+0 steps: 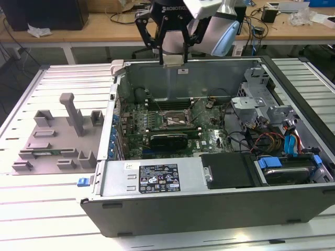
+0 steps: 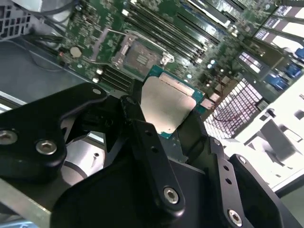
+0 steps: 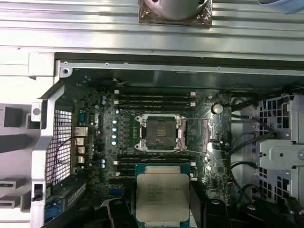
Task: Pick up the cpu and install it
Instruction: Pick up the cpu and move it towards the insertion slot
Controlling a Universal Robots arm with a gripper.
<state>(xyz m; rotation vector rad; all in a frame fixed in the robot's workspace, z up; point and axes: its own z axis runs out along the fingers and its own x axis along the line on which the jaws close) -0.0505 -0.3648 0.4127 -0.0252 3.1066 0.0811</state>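
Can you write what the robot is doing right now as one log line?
gripper: shut on cpu | place: above the open computer case | socket: empty | cpu: not yet installed

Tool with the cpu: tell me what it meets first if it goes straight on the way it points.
The cpu in the tool would likely touch the motherboard first, at or just beside the open socket; depth is unclear.
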